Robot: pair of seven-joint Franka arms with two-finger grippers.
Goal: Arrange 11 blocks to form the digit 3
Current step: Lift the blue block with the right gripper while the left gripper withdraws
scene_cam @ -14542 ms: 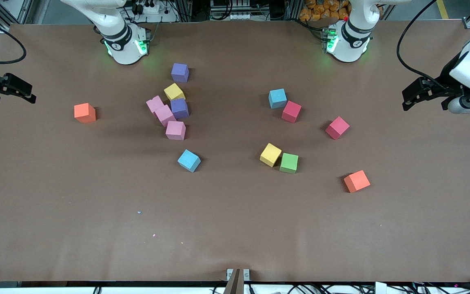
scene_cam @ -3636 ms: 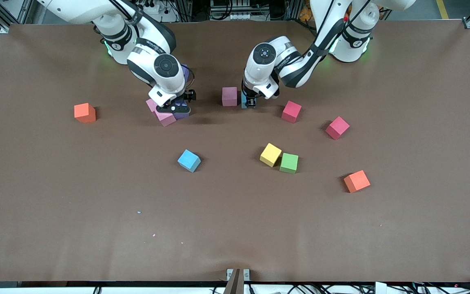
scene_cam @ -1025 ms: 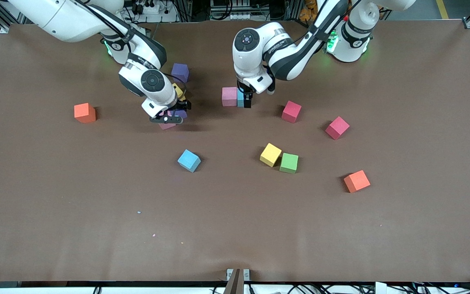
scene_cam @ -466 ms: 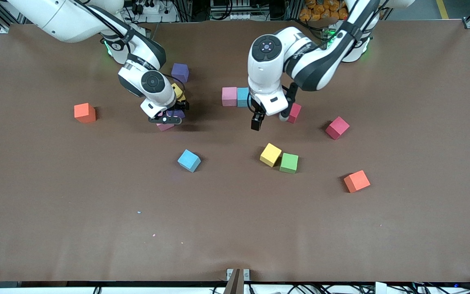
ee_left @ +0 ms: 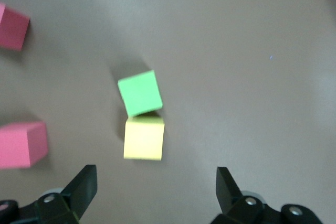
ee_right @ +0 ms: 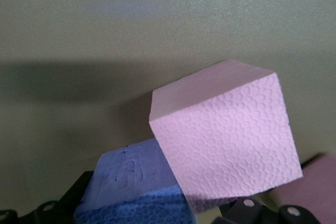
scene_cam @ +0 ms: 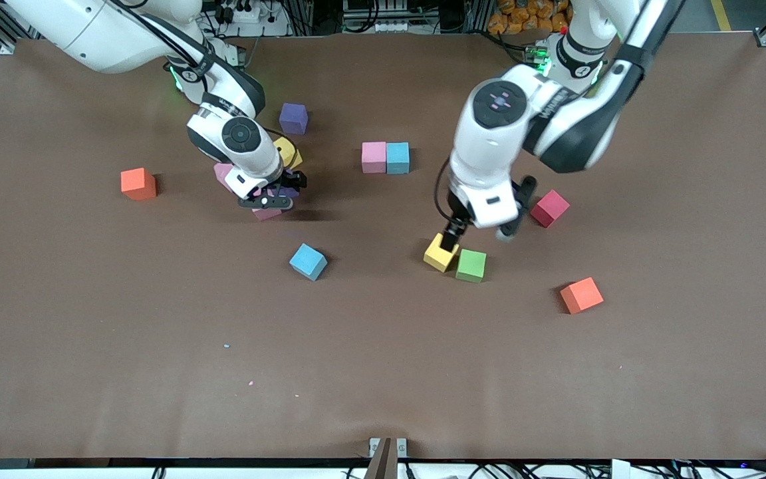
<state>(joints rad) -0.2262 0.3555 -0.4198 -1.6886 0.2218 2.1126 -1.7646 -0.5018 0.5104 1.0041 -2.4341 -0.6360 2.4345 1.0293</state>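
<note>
At the start of the digit 3 we see only two cubes in place: a pink block and a light blue block, touching side by side in a short row on the brown table. We take this pair as our landmark.

Nearer the front camera than the pair, toward the left arm's end, a yellow block and a green block sit touching. The left gripper hangs high above the yellow block, its fingers spread wide and holding nothing — we judge it the next pick.

Toward the right arm's end from the pair lies a tight cluster: a second yellow block, pink blocks and a blue-violet block. The right gripper is low over this cluster, jaws wide, straddling the blue-violet block without gripping it.

A purple block, a second light blue block and a crimson block lie loose — so do two orange cubes. Nine placements remain, by our count.
</note>
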